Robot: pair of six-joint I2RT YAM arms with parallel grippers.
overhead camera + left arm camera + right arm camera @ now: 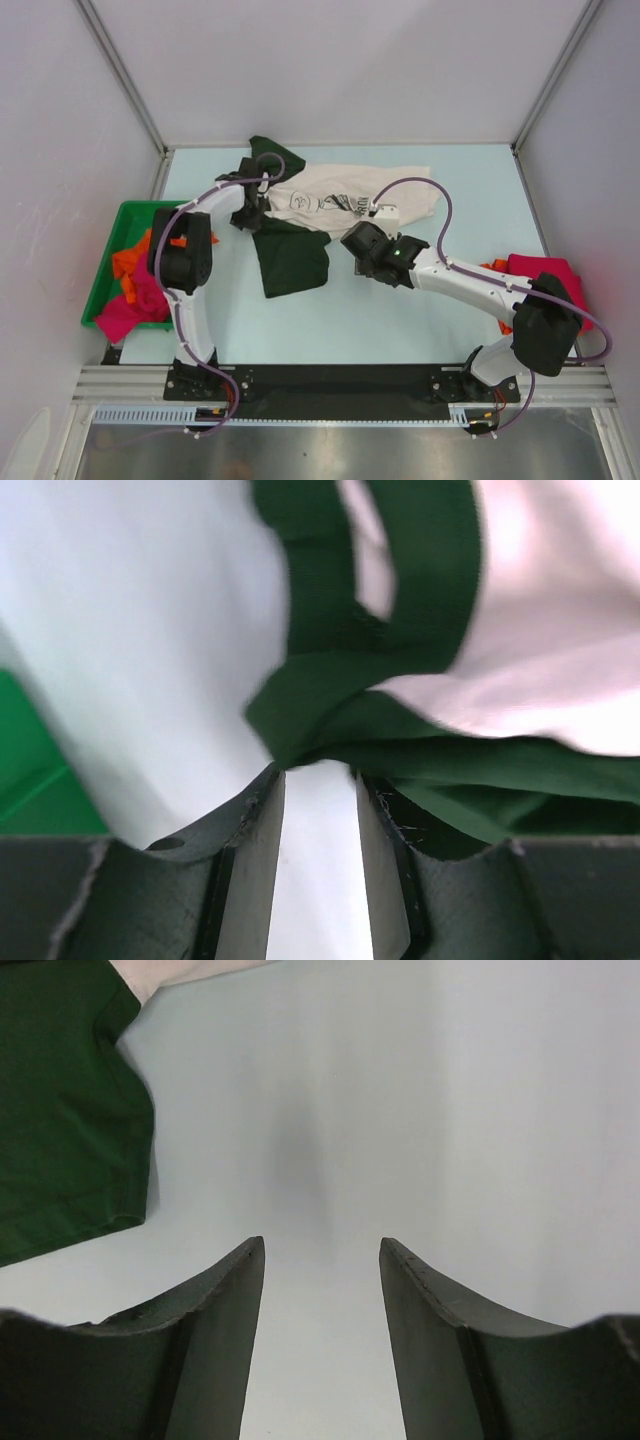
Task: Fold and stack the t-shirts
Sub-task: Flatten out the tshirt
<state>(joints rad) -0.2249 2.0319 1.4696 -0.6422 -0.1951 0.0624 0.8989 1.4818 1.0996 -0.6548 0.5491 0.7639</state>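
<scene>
**Tee spread out, both tools empty**

Cloth covers the far middle of the pale blue worktop (pixel 400 320). The cream t-shirt with dark green sleeves and a black print (pixel 340 200) lies opened out to the right of the green plastic bin (pixel 112 240), apart from it. One sleeve points to the far side, farther back than the bin. The other is laid toward the near side, about level with the bin's middle. The body is rumpled (the print is too small to read from above).

The left tool (pixel 320 775) sits low at the shirt's bin-side edge, between the two sleeves. Its fingers (pixel 255 850) stand parted with bare worktop showing in the gap. A fold of green cloth lies right at the tips, and nothing is pinched between them.

The right tool (pixel 320 1245) is just on the near side of the shirt's body, farther from the bin than the near sleeve. Its jaws are spread and hold nothing, over bare worktop.

Inside the bin lie a crumpled orange t-shirt (pixel 130 262) and a magenta-pink t-shirt (pixel 125 310), the pink one at the near end. Far across the worktop from the bin, a crimson t-shirt (pixel 545 268) lies bunched, partly under the right arm (pixel 470 285). A bit of orange cloth (pixel 497 266) lies beside it.
</scene>
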